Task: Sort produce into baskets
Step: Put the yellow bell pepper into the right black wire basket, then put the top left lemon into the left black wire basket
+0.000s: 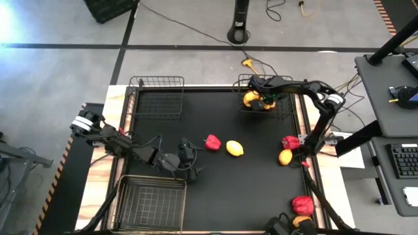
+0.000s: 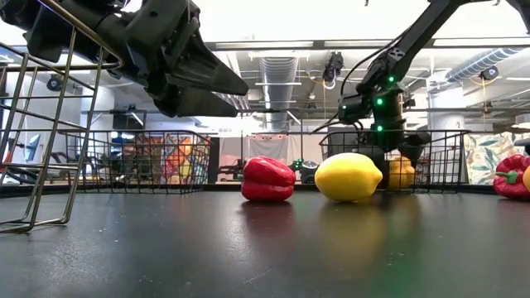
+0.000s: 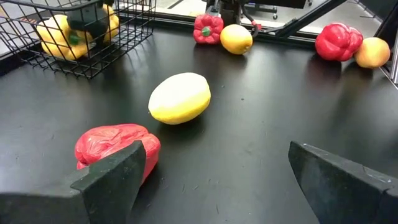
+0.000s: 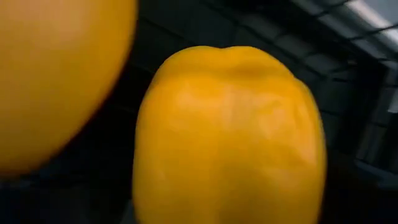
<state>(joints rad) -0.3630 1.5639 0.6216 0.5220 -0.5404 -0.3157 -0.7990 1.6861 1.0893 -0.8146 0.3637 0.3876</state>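
Note:
My left gripper [image 1: 191, 166] [image 3: 216, 149] is open and empty, held above the table near its near left. Just beyond it lie a red pepper [image 1: 212, 142] [image 3: 115, 146] and a yellow citrus [image 1: 234, 148] [image 3: 179, 98]. My right gripper [image 1: 264, 98] reaches into the far right basket [image 1: 287, 108], close over two yellow peppers [image 3: 59, 34] [image 4: 230, 137]. Another red pepper [image 1: 290, 141] and a citrus [image 1: 285, 156] lie at the right edge. A third red pepper [image 1: 302, 204] and citrus [image 1: 302, 222] lie near right.
An empty wire basket [image 1: 157, 98] stands at the far left, and another [image 1: 150, 202] at the near left beside my left arm. The middle of the black table [image 1: 248, 183] holds the red pepper and yellow citrus. Cables and a stand lie on the floor beyond the far edge.

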